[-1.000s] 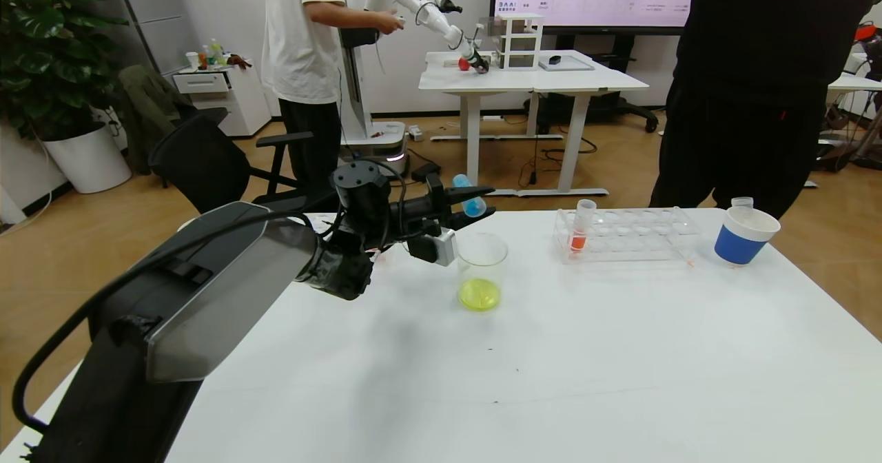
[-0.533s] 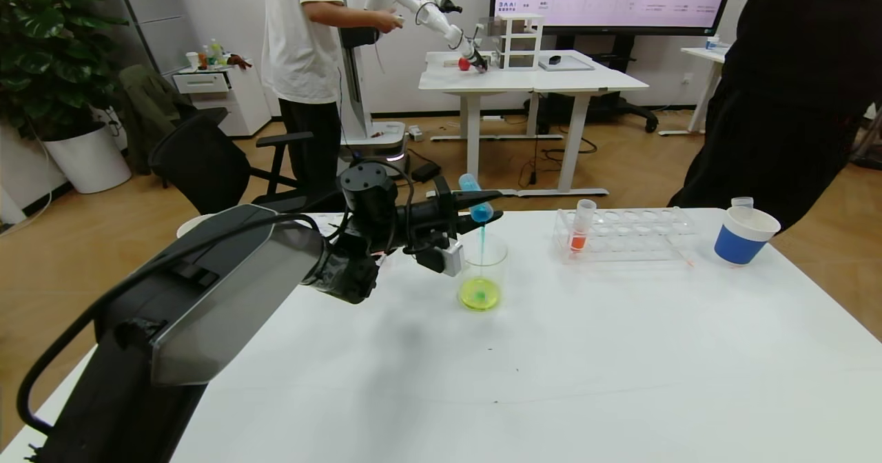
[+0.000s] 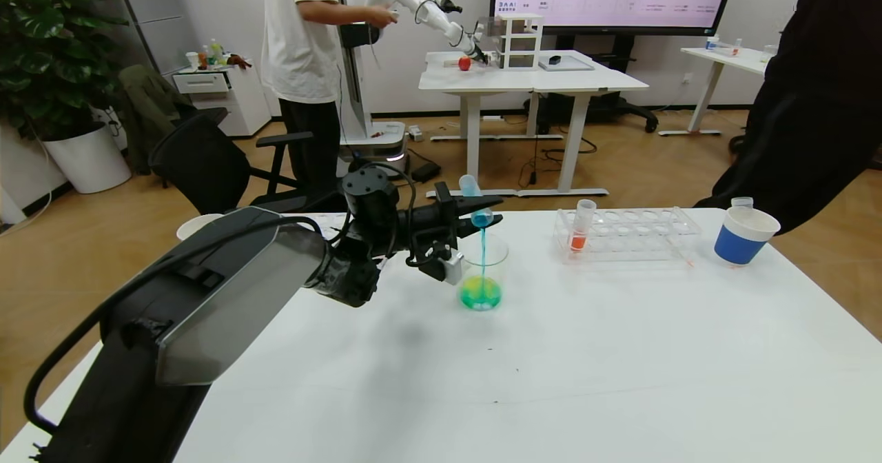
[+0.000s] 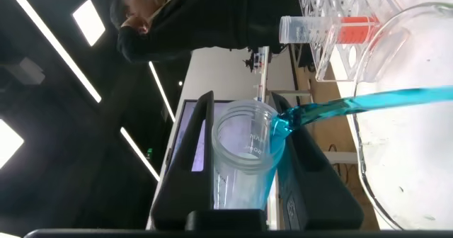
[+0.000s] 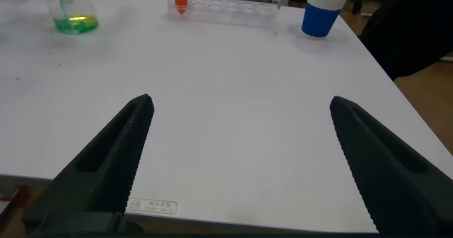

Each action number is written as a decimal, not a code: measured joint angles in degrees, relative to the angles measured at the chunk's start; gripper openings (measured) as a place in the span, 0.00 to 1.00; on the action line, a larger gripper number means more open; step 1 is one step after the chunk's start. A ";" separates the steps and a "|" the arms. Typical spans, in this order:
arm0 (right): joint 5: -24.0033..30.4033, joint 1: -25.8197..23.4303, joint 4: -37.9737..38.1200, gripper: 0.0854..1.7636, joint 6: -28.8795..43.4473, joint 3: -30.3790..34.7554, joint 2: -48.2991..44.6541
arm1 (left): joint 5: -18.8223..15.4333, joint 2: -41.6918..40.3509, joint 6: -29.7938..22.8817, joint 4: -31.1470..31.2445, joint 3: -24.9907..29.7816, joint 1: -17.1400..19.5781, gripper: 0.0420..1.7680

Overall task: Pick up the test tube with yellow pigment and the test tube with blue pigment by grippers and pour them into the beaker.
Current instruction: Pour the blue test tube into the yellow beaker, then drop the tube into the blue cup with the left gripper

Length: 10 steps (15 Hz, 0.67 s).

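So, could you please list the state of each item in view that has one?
test tube with blue pigment: tipped mouth-down, pouring a blue stream.
beaker: upright, holding yellow liquid turning green.
left tool: shut on the tube above the beaker.
right tool: open, empty, above bare table.
orange-red tube: upright in the rack.
paper cup: upright.

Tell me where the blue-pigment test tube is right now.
In the head view, the test tube with blue pigment is tipped in the left gripper, just above the beaker, left of the tube rack.
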 joint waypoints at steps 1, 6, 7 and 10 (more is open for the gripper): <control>0.00 0.00 0.00 0.98 0.00 0.00 0.00 | 0.00 0.00 0.96 0.00 -0.13 0.00 0.27; 0.00 -0.02 0.00 0.98 0.00 0.00 0.00 | -0.05 -0.30 4.64 -0.22 -0.48 0.11 0.27; 0.00 -0.02 0.00 0.98 0.00 0.00 0.00 | -0.07 -0.41 4.86 -0.27 -0.50 0.13 0.27; 0.00 0.00 0.00 0.98 0.00 0.00 0.00 | -0.18 -0.88 5.53 -0.49 0.00 0.22 0.27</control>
